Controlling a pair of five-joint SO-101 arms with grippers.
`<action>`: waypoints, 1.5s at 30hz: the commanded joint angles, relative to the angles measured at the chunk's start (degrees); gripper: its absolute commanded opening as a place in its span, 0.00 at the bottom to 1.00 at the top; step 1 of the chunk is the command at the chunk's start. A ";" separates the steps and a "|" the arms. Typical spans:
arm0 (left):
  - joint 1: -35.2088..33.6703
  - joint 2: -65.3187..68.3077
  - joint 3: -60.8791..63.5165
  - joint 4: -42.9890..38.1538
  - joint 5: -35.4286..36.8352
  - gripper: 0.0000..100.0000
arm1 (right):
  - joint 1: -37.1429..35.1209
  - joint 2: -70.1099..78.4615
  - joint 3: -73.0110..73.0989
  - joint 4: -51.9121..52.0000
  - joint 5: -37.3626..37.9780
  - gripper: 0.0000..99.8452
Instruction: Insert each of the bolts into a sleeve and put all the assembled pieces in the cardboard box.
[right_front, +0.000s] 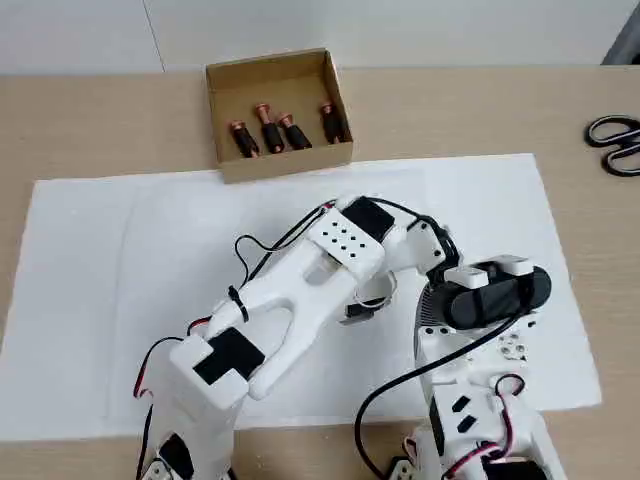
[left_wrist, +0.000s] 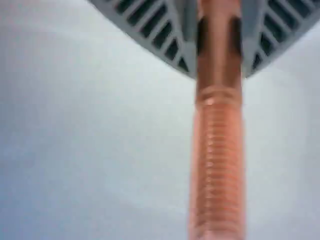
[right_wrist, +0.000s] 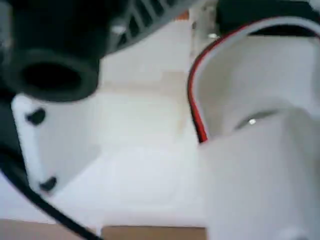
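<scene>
I see left claw (left_wrist: 218, 37) clenched on copper bolt (left_wrist: 218, 165), above white sheet (left_wrist: 75, 150). Right claw (right_wrist: 95, 40) grasps black sleeve (right_wrist: 50, 75). Four assembled pieces (right_front: 285, 128) lie in cardboard box (right_front: 290, 160), far side of table (right_front: 100, 120).

blurred and cut off by the frame edge: bolt (left_wrist: 218, 160), upper end swallowed by the left tool (left_wrist: 218, 35). likewise smeared at close range: sleeve (right_wrist: 60, 35), rear part out of frame. clipped by the right edge from above: scissors (right_front: 606, 128), blades out of sight.
</scene>
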 joint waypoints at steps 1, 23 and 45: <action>-2.11 -0.70 -0.48 1.67 -6.95 0.01 | 2.51 -0.66 -0.53 -1.01 0.44 0.00; -34.46 -0.53 -0.48 1.49 -50.02 0.01 | 4.35 -0.66 -0.53 -1.01 0.26 0.00; -35.78 -0.35 -0.48 -0.53 -47.30 0.17 | 4.35 -0.66 -0.44 -1.27 0.44 0.00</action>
